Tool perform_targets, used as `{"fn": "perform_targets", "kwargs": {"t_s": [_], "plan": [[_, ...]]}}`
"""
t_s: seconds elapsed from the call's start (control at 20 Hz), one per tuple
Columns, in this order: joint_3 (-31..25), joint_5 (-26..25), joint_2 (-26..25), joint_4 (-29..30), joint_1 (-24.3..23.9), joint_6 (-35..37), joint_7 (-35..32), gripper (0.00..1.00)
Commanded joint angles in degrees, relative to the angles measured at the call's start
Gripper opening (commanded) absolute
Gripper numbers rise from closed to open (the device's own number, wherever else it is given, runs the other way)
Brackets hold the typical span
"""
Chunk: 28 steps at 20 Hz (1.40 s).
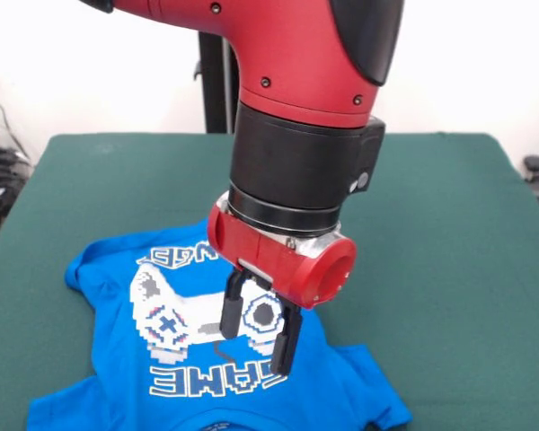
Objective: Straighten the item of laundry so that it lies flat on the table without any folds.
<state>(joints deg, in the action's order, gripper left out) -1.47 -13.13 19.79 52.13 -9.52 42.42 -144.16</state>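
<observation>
The bright blue T-shirt [117,359] lies on the dark green table [431,269] at the near left, print side up, with its white-grey controller print and "GAME" lettering showing upside down. Its near edge runs out of the picture at the bottom, and its far hem is partly hidden behind the arm. My gripper [258,334] hangs from the red and black arm above the right part of the print. Its two black fingers [232,310] stand apart, open and holding nothing. I cannot tell whether the fingertips touch the cloth.
The arm's thick red and black wrist [296,171] fills the upper middle of the front view. Green table surface stretches to the right of and behind the shirt. Cables and dark objects [0,180] sit off the table's left edge, and a small dark object [534,166] off its right edge.
</observation>
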Motion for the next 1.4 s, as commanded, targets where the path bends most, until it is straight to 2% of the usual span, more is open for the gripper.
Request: {"fn": "perform_targets", "kwargs": {"t_s": [0.05, 0.3, 1.4], "plan": [[-5.8, 2.3, -3.4, 2.2, 1.5, 0.6, 0.5, 1.00], [-5.3, 1.9, -2.6, 3.7, 0.6, 1.6, 1.9, 1.00], [-3.3, -3.4, 5.2, 20.2, -4.9, -0.2, 9.0, 1.00]]}}
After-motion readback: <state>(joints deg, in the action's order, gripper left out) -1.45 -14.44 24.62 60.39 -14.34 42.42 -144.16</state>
